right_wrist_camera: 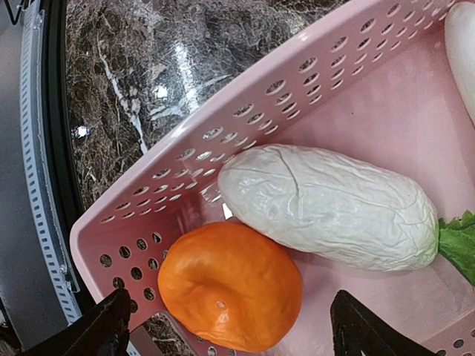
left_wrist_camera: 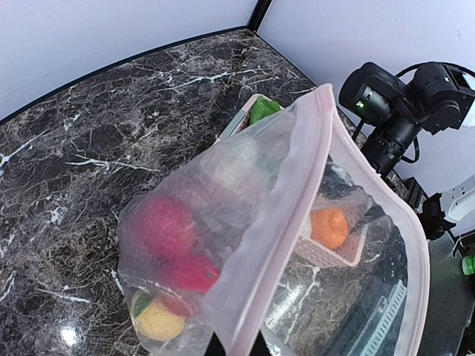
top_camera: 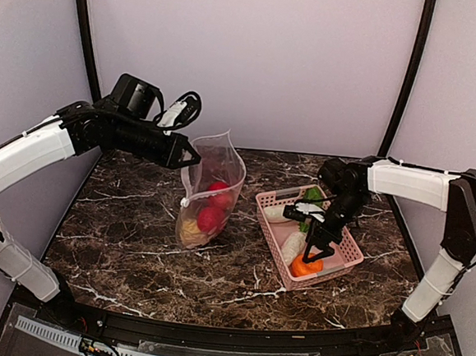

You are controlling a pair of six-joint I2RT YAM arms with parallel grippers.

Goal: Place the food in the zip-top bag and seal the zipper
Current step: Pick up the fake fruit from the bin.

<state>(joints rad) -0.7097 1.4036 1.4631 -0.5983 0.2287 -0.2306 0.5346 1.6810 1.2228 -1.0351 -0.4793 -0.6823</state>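
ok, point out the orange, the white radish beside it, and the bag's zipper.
orange [right_wrist_camera: 230,285]: right wrist view, middle of its skin.
white radish [right_wrist_camera: 326,208]: right wrist view, middle of body.
zipper [left_wrist_camera: 297,211]: left wrist view, midway along near strip.

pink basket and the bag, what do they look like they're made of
The pink basket looks like rigid moulded plastic, fairly matte, its walls punched with rows of holes. The bag seems thin clear plastic film, crinkled and slightly hazy, red balls showing through.

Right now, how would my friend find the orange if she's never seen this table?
Look at the marble table, then the pink basket on its right side. In the basket's near corner, beside a long white radish, sits the orange: the only round, bright orange thing there.
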